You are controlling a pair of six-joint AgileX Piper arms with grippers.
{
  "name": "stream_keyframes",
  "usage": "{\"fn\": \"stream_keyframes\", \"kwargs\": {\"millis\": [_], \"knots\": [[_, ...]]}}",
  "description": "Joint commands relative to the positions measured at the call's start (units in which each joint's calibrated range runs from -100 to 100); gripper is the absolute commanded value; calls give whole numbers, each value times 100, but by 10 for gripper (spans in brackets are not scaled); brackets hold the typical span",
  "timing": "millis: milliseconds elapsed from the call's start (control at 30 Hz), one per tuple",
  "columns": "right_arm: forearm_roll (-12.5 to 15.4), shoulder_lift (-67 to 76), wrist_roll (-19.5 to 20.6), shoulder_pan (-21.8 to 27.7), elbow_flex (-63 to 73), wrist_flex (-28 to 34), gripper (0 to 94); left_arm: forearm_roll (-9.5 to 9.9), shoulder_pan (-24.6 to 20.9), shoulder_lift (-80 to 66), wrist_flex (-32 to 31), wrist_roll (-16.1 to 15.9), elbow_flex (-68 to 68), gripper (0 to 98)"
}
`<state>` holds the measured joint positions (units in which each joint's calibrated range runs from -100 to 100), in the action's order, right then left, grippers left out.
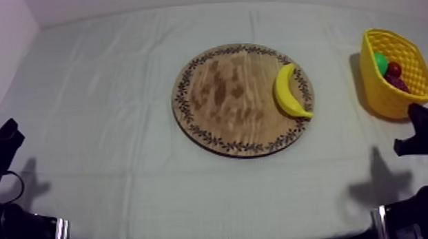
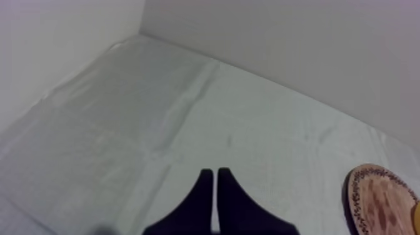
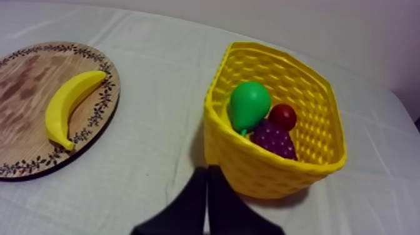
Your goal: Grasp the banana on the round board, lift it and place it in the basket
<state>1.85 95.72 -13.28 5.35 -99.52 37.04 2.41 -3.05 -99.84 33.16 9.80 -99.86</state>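
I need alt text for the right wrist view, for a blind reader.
A yellow basket holds a pear, grapes and a small red fruit. Beside it, a banana lies on the board. The right pincer, shut, is near the basket.

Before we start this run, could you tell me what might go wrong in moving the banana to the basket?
1. The banana lies at the rim of the board; a poor grasp may push it onto the cloth.
2. The basket already holds a pear, grapes and a small red fruit, so the banana may hang over its edge.
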Motion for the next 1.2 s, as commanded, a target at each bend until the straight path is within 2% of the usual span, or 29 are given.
{"fn": "stream_keyframes", "kwargs": {"millis": [0, 533, 667, 933, 1167], "knots": [[4, 4, 2, 1, -4, -3, 5, 1, -2, 2, -1, -1, -3, 1], [1, 4, -8, -140, -4, -3, 5, 1, -2, 2, -1, -1, -3, 1], [-2, -2, -31, -481, -4, 3, 5, 1, -2, 2, -1, -1, -3, 1], [-6, 3, 101, -1559, -4, 5, 7, 1, -2, 2, -1, -1, -3, 1], [-39, -21, 246, -1852, 91, 174, 4, 1, -2, 2, -1, -1, -3, 1]]}}
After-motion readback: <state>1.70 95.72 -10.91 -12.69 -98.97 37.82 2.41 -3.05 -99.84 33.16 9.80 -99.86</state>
